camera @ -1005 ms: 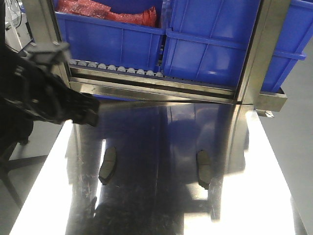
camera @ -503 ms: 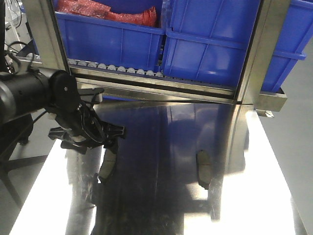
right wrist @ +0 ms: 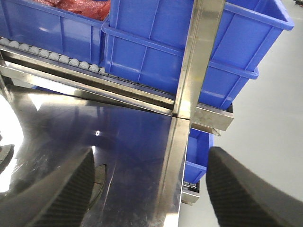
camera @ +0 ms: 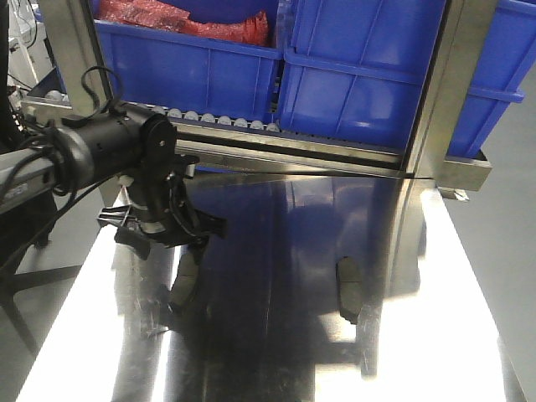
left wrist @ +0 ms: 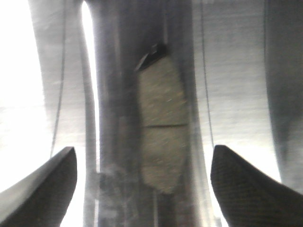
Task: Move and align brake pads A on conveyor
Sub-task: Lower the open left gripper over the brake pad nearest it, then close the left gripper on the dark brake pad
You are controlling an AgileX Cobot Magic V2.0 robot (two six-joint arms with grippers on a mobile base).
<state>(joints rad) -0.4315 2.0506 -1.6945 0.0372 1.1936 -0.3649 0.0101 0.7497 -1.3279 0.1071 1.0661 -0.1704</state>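
Directly under the left gripper (camera: 170, 234), one brake pad (left wrist: 161, 125) lies flat on the shiny steel tabletop (camera: 276, 352). Its grey-brown friction face is up, the centre groove runs across it, and a corner of black backing plate shows at its far end. Its long side runs near to far. The gripper hangs over the pad's far end with its jaws spread wide, one dark textured finger (left wrist: 45, 189) to each side of the pad and neither touching it.

A second brake pad (camera: 349, 289) lies well apart to the right on the same tabletop, also set lengthwise near to far. The right gripper (right wrist: 151, 152) is spread wide too and holds nothing, held high and tilted far from straight down.

Along the far edge, a rack of small white rollers (camera: 201, 117) carries blue bins (camera: 360, 75). The left bin holds something red (camera: 184, 21).
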